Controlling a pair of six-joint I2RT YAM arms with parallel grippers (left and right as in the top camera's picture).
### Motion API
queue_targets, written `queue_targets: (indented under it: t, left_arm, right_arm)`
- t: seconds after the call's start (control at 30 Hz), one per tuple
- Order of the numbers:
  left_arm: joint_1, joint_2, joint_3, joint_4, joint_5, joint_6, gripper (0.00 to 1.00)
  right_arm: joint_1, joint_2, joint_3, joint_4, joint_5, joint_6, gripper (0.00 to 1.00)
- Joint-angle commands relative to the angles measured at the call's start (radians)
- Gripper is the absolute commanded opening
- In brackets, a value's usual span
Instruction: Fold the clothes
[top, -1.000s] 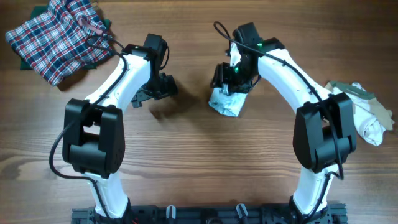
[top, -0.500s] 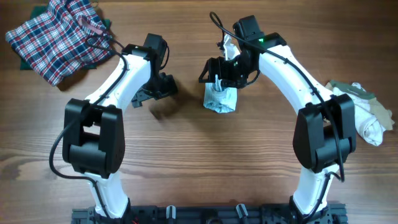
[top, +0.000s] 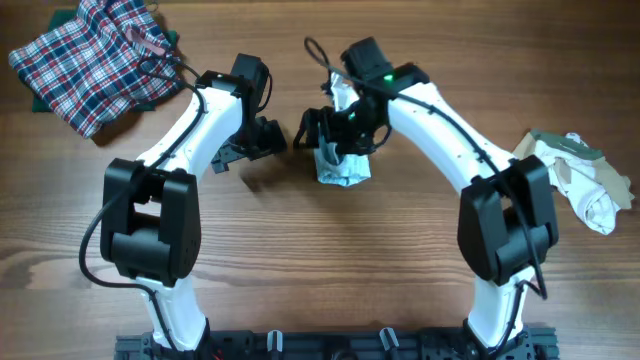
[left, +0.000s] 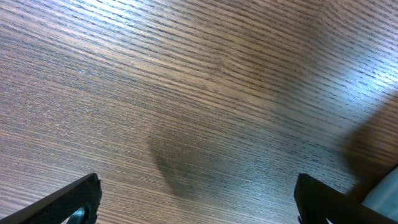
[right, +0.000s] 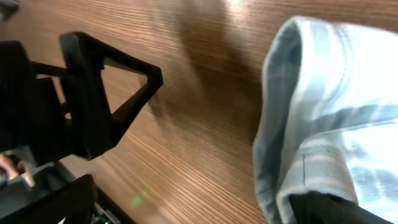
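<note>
work surface was a wooden table (top: 300, 260), mid-brown, grain running left to right in the overhead view; the wood filled all three views. a black rail (top: 300, 347) ran along the near edge. light was soft and diffuse. left wrist view showed a blurred dark shadow (left: 180, 168) on the wood and a pale glare (left: 379, 68) toward the upper right.

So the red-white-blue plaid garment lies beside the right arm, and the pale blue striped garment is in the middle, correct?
Not quite: in the overhead view the red-white-blue plaid garment lies beside the left arm; the pale blue striped garment is in the middle.
</note>
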Motion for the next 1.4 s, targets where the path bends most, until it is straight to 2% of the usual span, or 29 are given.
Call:
queue_targets:
  t: [0.0, 0.13, 0.43, 0.57, 0.87, 0.97, 1.0, 1.03, 1.07, 1.17, 1.27, 1.37]
  left_arm:
    - [-0.002, -0.021, 0.002, 0.002, -0.002, -0.017, 1.00]
    - [-0.002, -0.021, 0.002, 0.003, -0.002, -0.017, 1.00]
    - [-0.002, -0.021, 0.002, 0.003, -0.008, -0.017, 1.00]
    - [-0.001, -0.021, 0.001, 0.006, -0.065, -0.019, 1.00]
    - [0.039, -0.019, 0.001, 0.009, -0.127, -0.021, 1.00]
    - [0.063, -0.019, 0.001, 0.009, -0.134, -0.021, 1.00]
    - [0.069, -0.019, 0.001, 0.009, -0.134, -0.021, 1.00]
    - [0.074, -0.019, 0.001, 0.010, -0.134, -0.021, 1.00]
    - [0.079, -0.019, 0.001, 0.009, -0.134, -0.021, 1.00]
    - [0.084, -0.019, 0.001, 0.010, -0.134, -0.021, 1.00]
    - [0.083, -0.018, 0.001, 0.022, -0.134, -0.021, 1.00]
    - [0.083, -0.018, 0.001, 0.025, -0.134, -0.021, 1.00]
  right_arm:
    - [0.031, -0.018, 0.024, -0.004, 0.092, 0.090, 1.00]
    - [0.070, -0.018, 0.024, 0.000, 0.134, 0.150, 1.00]
    - [0.077, -0.018, 0.024, 0.012, 0.117, 0.153, 1.00]
    - [0.077, -0.018, 0.024, 0.018, 0.100, 0.149, 1.00]
    - [-0.008, -0.068, 0.038, 0.020, 0.112, 0.121, 0.99]
    - [-0.056, -0.111, 0.038, 0.017, 0.126, 0.100, 0.86]
    - [-0.071, -0.123, 0.038, 0.013, 0.150, 0.100, 0.77]
    - [-0.090, -0.135, 0.038, 0.003, 0.186, 0.101, 0.55]
    - [-0.105, -0.140, 0.038, -0.008, 0.214, 0.101, 0.41]
    - [-0.140, -0.143, 0.036, -0.041, 0.230, 0.100, 0.19]
    - [-0.139, -0.132, 0.026, -0.046, 0.233, 0.100, 0.05]
    - [-0.116, -0.101, -0.006, -0.034, 0.246, 0.102, 0.04]
